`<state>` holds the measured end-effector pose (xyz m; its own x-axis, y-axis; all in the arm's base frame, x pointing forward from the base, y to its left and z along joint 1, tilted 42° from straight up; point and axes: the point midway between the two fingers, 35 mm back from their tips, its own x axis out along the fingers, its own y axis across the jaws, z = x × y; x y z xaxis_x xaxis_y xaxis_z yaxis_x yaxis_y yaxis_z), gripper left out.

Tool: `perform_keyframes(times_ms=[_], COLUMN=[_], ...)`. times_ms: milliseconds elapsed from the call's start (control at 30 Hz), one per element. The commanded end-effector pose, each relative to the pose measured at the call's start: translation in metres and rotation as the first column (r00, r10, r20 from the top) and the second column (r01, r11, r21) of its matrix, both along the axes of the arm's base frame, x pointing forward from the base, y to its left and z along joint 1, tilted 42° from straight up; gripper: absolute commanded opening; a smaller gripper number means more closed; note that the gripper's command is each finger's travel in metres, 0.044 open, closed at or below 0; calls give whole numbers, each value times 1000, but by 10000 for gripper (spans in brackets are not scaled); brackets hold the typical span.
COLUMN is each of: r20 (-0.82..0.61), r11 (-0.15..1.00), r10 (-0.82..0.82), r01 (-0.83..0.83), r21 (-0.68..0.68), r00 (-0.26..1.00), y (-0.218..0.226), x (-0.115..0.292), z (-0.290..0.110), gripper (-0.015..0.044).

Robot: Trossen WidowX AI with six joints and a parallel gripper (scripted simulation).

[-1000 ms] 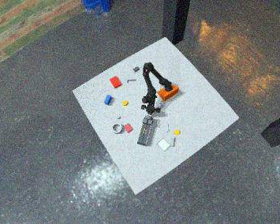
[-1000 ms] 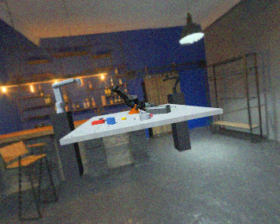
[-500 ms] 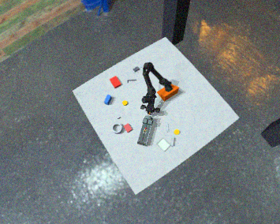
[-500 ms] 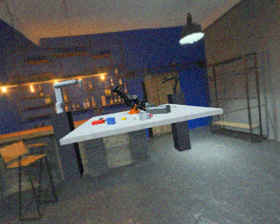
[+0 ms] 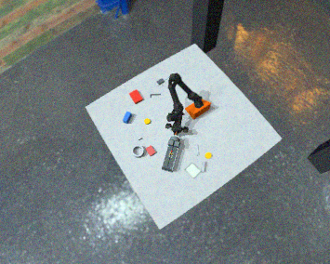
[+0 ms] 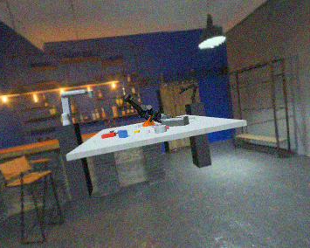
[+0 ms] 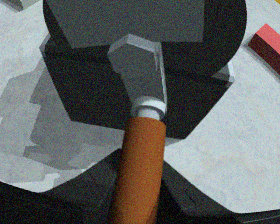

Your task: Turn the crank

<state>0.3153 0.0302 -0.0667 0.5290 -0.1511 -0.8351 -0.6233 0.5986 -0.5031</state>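
The machine (image 5: 173,155) (image 6: 180,121) is a long dark grey housing with the crank at its end nearest the arm. In the wrist view the grey crank arm (image 7: 137,67) slants over the housing's dark end face and joins an orange-brown handle (image 7: 143,142) through a light collar. My gripper (image 5: 177,132) (image 7: 136,159) is shut on the handle, with one dark finger on each side of it. In the top view small red and brass-coloured spots show on the housing's top, too small to tell whether pointer and marks are level. The slide is outside the wrist view.
A small red block (image 5: 151,151) (image 7: 272,50) and a grey ring (image 5: 138,151) lie beside the machine. A pale square (image 5: 192,170) and a yellow disc (image 5: 208,155) lie on its other side. The arm's base is an orange block (image 5: 196,111). A blue block (image 5: 127,117) lies farther off.
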Motion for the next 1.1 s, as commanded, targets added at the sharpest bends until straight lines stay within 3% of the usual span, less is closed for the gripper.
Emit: perform_keyframes(times_ms=[0,67,633,1067], r20=[0,0,0,0], r11=[1000,1000,1000,1000], r10=[1,1,1,1], r01=[-1,-1,-1,-1], r21=[0,0,0,3], r00=[1000,1000,1000,1000], y=[0,0,0,35], x=[0,0,0,2], z=[0,0,0,37], gripper=[0,0,440,440])
